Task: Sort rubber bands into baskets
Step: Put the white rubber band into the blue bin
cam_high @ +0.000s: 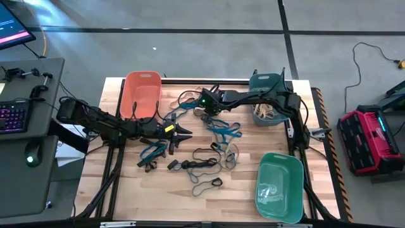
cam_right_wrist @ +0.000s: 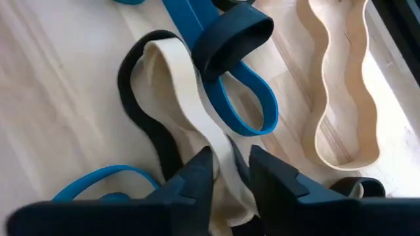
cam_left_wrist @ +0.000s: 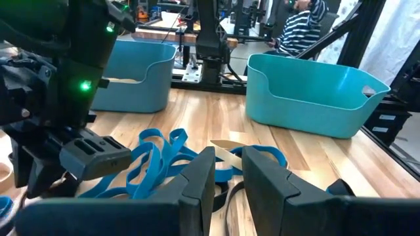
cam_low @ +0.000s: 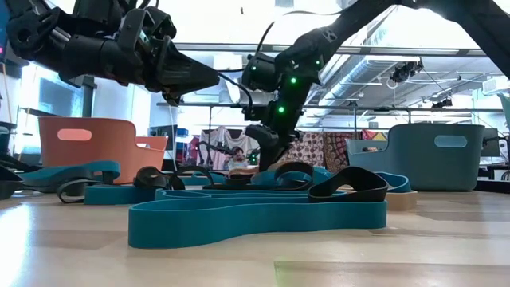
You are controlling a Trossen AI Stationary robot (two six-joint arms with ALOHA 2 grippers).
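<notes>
Pick step: right claw (cam_right_wrist: pixel 228 172) slightly spread, astride a tan band (cam_right_wrist: pixel 197 124), not clamped. Next: pinch, lift, carry to basket. Left claw (cam_left_wrist: pixel 226 172) narrowly parted, empty.

Three rounded plastic tubs ring a wooden table (cam_high: pixel 126 202): the orange-salmon basket (cam_high: pixel 140 92) far left, the dark teal-blue basket (cam_high: pixel 269 95) far right, the lighter green basket (cam_high: pixel 280 187) near right; loose rubber bands (cam_high: pixel 209 155) lie between.
</notes>
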